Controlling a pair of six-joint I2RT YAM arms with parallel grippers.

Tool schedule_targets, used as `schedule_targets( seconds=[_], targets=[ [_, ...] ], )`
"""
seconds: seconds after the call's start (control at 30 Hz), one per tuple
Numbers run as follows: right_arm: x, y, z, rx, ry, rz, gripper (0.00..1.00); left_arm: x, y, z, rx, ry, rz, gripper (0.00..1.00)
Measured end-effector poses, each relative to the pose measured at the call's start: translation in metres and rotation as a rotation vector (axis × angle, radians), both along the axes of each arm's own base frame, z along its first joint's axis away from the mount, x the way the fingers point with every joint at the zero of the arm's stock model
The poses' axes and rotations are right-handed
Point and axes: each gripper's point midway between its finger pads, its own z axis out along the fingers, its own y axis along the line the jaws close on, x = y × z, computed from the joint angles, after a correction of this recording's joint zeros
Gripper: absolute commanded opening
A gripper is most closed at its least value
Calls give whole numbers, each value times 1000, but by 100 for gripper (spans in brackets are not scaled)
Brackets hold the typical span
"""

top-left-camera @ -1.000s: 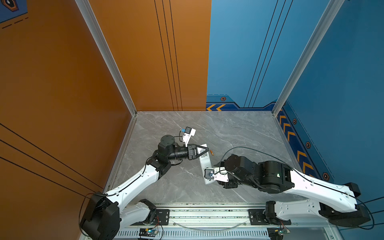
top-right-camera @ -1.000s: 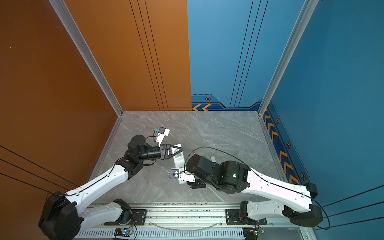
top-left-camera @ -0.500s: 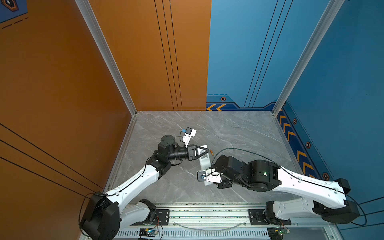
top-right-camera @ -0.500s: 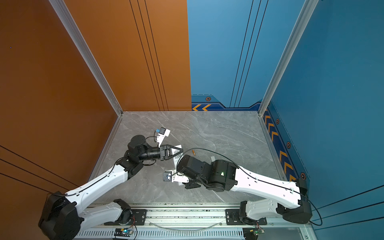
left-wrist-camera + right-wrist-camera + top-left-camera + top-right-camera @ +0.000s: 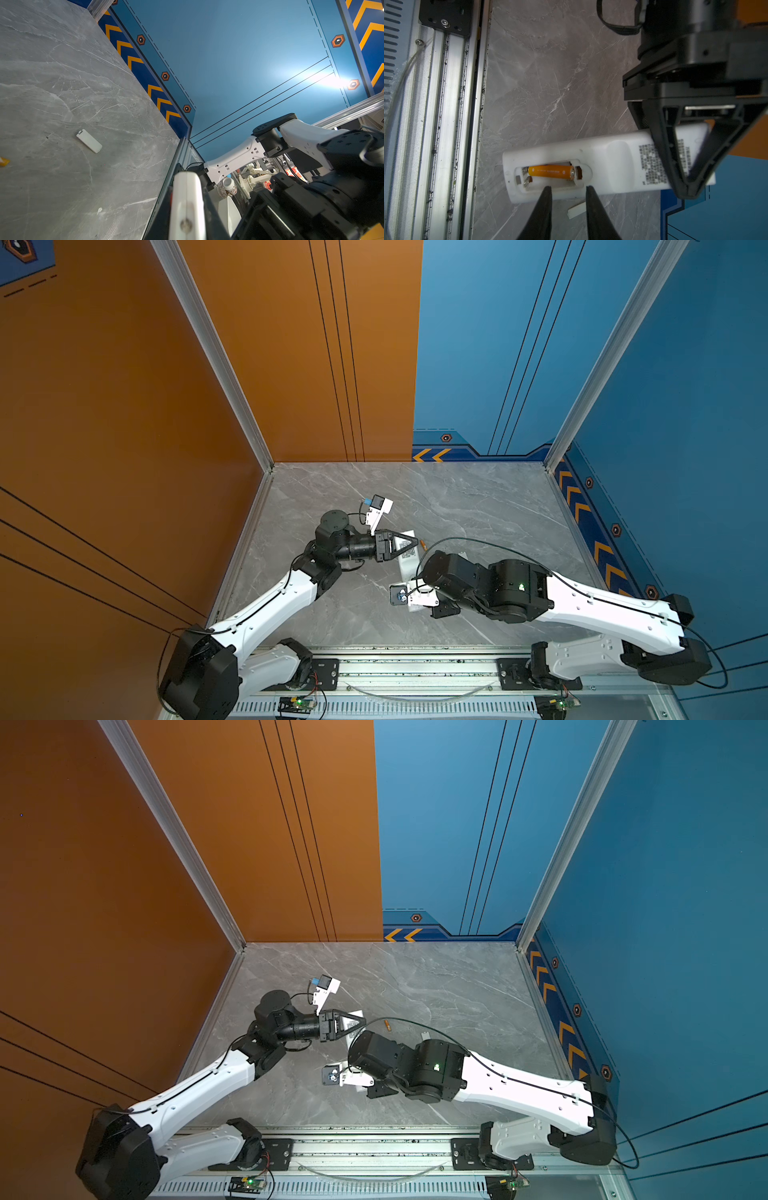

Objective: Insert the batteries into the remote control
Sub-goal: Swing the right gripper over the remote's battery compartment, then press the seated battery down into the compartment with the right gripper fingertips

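One battery [image 5: 551, 172] sits in the remote control [image 5: 602, 164]; left end effector [image 5: 687, 182] clamps the remote; right end effector [image 5: 568, 188] stands parted, empty.

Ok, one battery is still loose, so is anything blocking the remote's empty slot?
Nothing visible: the empty slot lies bare beside the seated battery, the cover lies on the table, the open right pincer holds nothing.

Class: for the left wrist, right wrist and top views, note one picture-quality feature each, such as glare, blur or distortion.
Left wrist view: bright glare on the blue wall. Right wrist view: the orange battery is sharp, the near black fingertips soft. Top views: straight aluminium posts lean outward.
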Motion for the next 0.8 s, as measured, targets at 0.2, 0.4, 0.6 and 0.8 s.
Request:
schedule_targets(
  seconds=[0.2,0.4,0.6,0.8],
  targets=[
    [1,1,-3,-10,0,-2,24,0,0,0,0,-3,0,0],
    [1,2,-4,-15,-1,-3,22,-2,1,3,-5,-12,-1,0],
    [3,3,-8,-29,-4,-9,20,-2,1,3,-5,-12,-1,0],
    [3,3,-8,-30,-4,-9,19,-3,1,3,-5,-12,-4,0]
  ],
)
